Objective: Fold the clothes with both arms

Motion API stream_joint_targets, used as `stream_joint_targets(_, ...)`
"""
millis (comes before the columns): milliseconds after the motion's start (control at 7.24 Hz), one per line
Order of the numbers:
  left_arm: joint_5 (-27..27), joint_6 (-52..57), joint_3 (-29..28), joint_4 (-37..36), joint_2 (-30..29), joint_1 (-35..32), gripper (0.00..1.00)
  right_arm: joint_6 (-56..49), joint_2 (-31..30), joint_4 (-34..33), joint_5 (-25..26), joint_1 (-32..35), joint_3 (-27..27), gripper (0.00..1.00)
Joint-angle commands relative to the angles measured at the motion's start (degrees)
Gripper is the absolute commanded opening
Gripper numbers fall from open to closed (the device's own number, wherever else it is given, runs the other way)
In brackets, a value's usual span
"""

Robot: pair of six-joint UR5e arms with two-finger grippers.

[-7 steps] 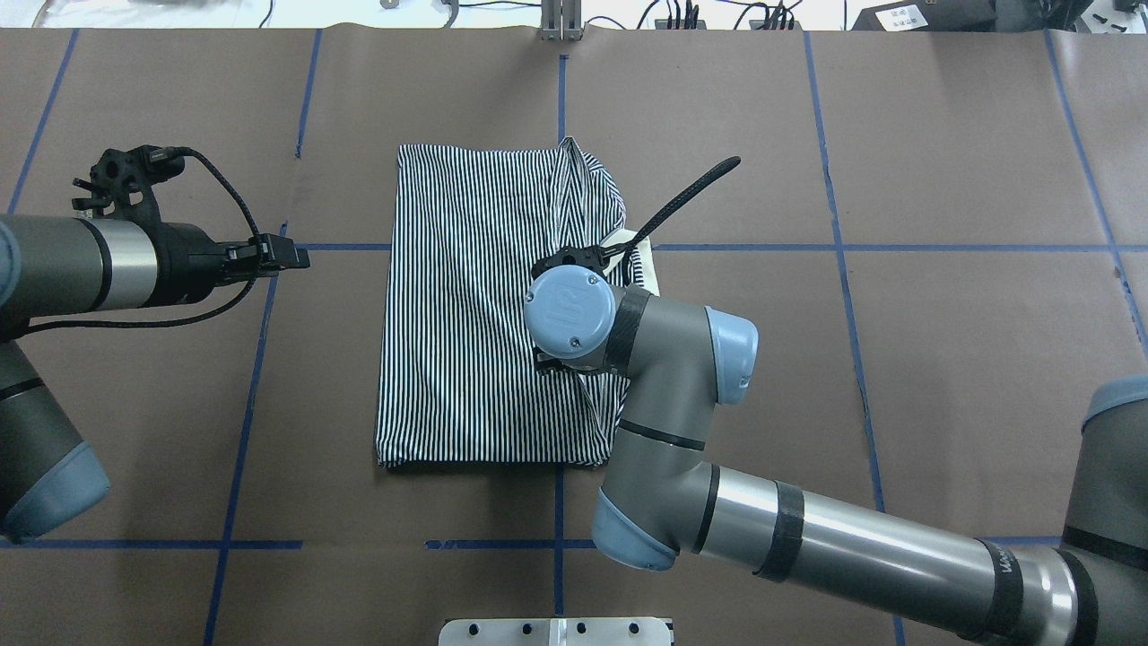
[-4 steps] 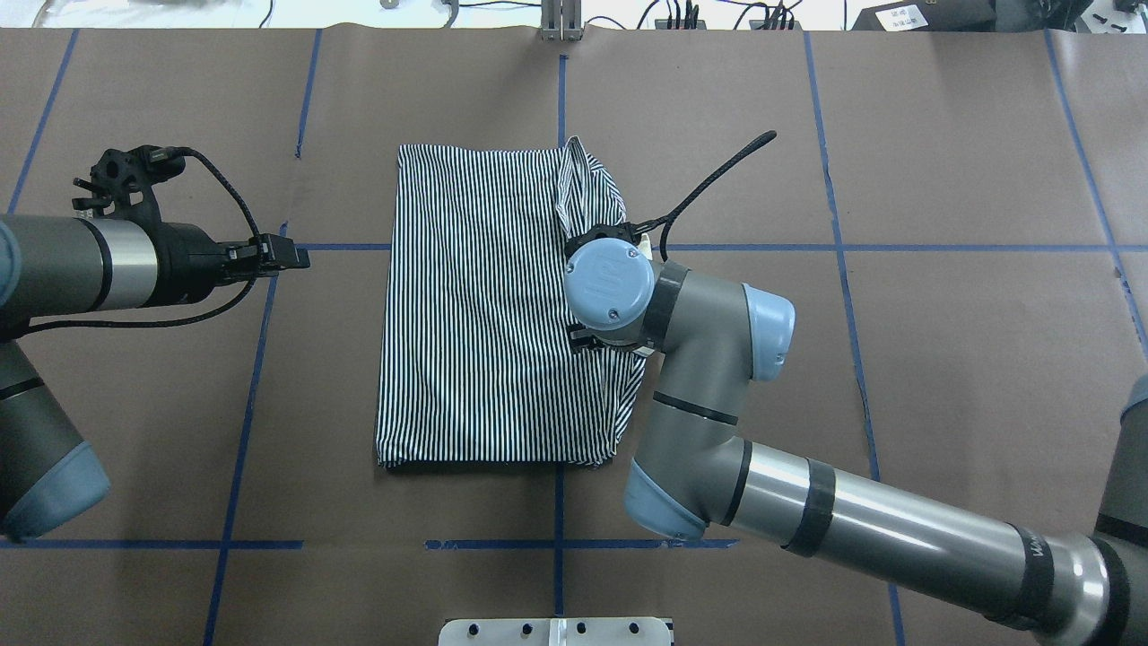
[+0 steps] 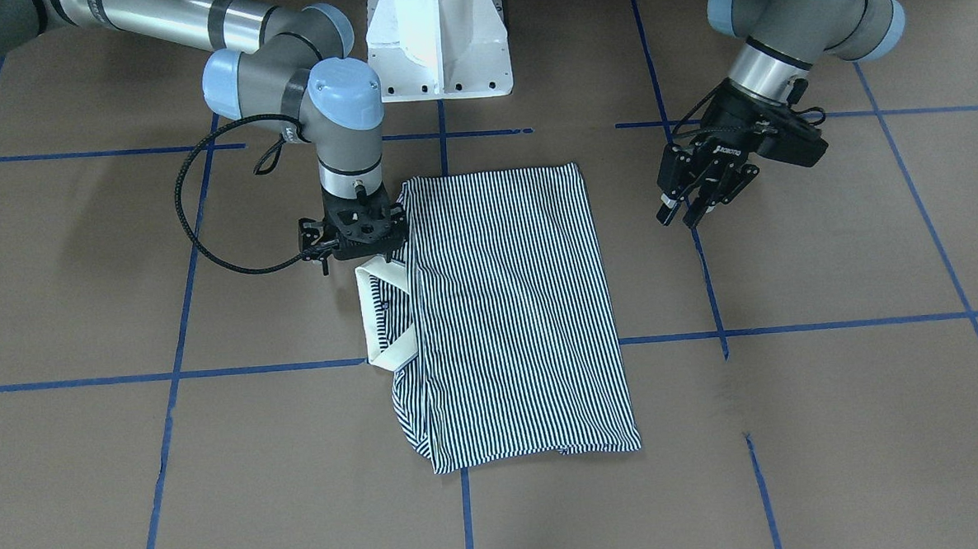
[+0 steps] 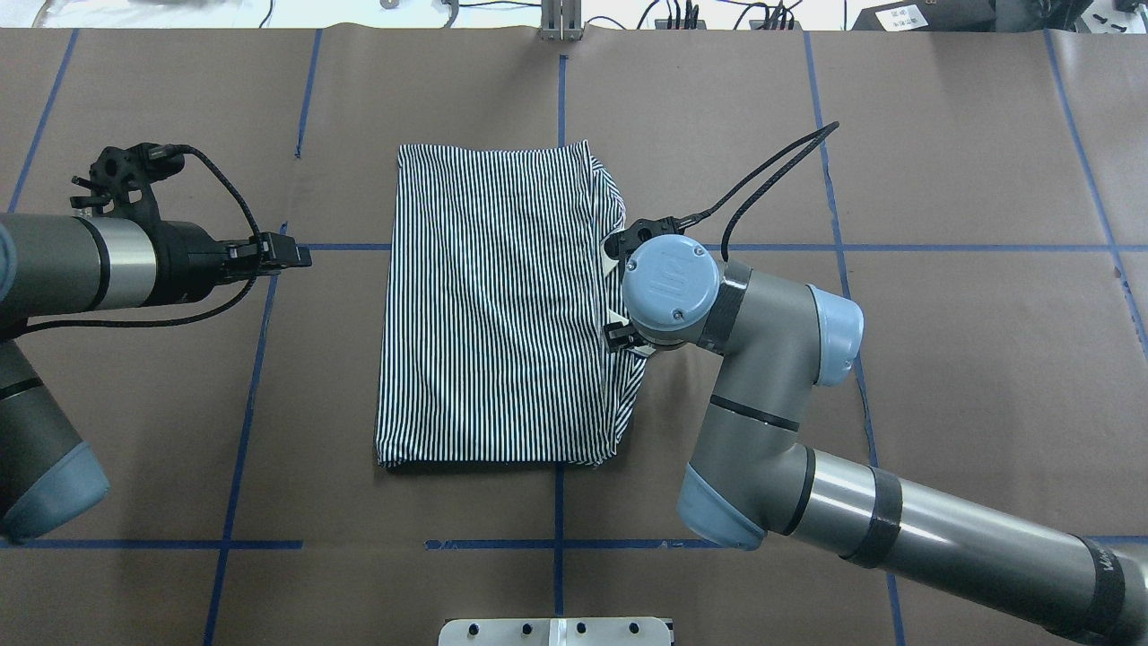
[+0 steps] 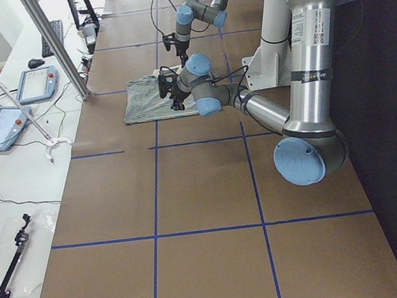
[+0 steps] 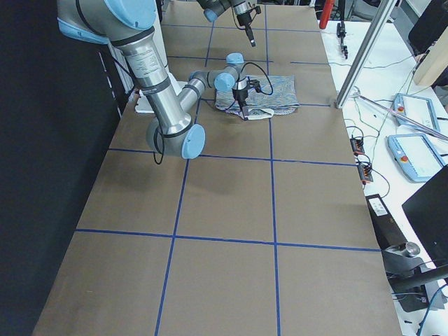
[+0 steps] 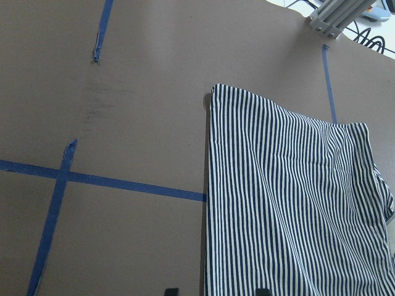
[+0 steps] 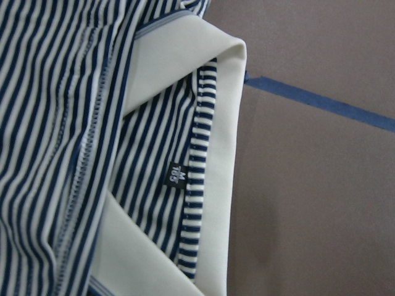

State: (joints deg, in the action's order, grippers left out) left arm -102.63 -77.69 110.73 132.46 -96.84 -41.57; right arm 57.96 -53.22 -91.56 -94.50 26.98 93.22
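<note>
The navy-and-white striped polo shirt lies folded into a tall rectangle at mid-table, and shows too in the front view. Its cream collar sticks out at the robot's right edge; the right wrist view shows the collar close up with a small black size tag. My right gripper points straight down at that edge, fingers hidden under the wrist, wide open over the fabric, which bulges towards it. My left gripper hovers open off the shirt's left side, well apart from it, fingertips spread.
The white pedestal base stands at the robot's side of the table. A black cable loops out from the right wrist. Blue tape lines grid the brown table. An aluminium post stands at the far edge.
My right arm has slid to the right, from over the shirt's right part to its collar edge. The raised fold at the shirt's far right corner has spread flatter. The left arm has not moved.
</note>
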Motion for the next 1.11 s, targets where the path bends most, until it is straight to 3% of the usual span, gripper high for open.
stream_joint_targets(0, 0.0, 0.0, 0.7, -0.1, 0.1, 0.0, 0.51, 20.4, -0.4, 0.5, 2.9, -4.6, 4.1, 1.00)
stream_joint_targets(276, 0.0, 0.1, 0.7, -0.1, 0.2, 0.0, 0.50, 39.1, -3.1, 2.9, 7.6, -9.7, 7.7, 0.99)
stream_joint_targets(553, 0.0, 0.1, 0.6, -0.1, 0.2, 0.0, 0.51, 55.8, -3.5, 6.5, 7.8, -10.9, 7.7, 0.81)
stream_joint_targets(967, 0.1, 0.0, 0.8, -0.3, 0.2, 0.0, 0.51, 62.2, -5.1, 7.4, 8.0, -12.2, 7.5, 0.68)
